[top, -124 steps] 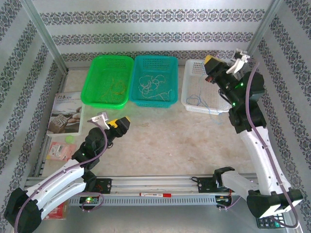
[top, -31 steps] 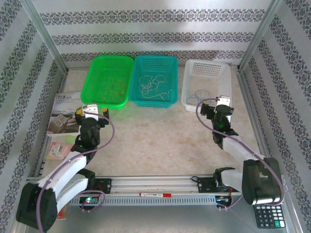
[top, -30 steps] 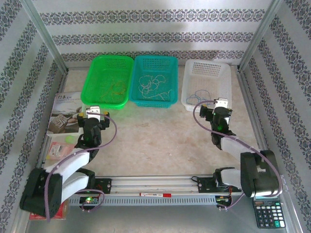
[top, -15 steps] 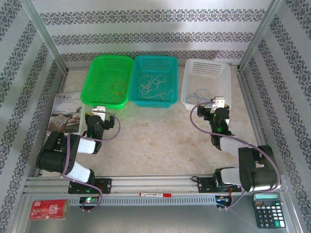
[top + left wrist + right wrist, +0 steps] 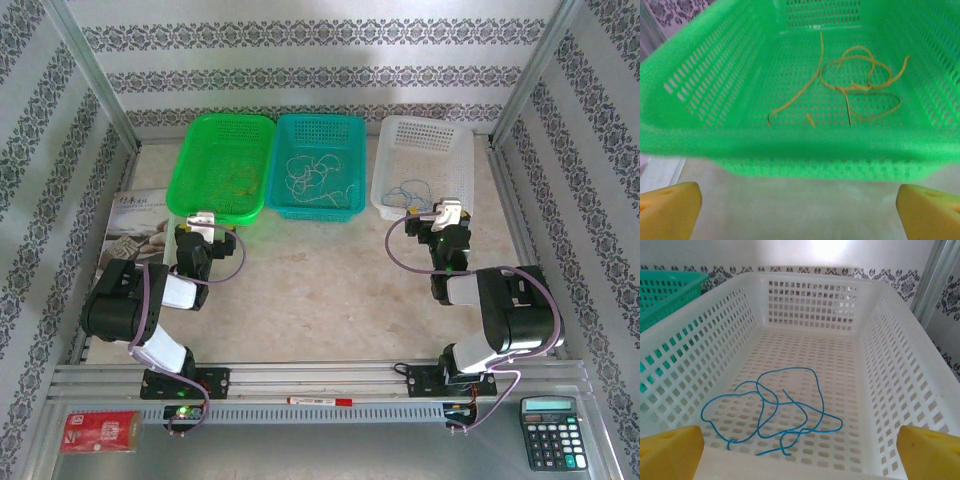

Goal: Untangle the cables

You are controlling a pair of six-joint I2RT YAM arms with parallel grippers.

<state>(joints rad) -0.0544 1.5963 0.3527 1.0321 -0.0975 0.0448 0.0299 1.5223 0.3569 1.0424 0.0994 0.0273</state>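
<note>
The left end effector (image 5: 799,212) is wide open and holds nothing; its two yellow fingertips point at the green basket (image 5: 790,145). The right end effector (image 5: 800,454) is also wide open and empty, in front of the white basket (image 5: 810,300). Three perforated plastic baskets stand in a row on the beige bench (image 5: 320,290). Thin orange-yellow cables (image 5: 837,87) curl inside the green one, a thin blue cable (image 5: 777,402) loops in the white one, and pale cables (image 5: 315,170) lie in the teal basket (image 5: 316,213).
</note>
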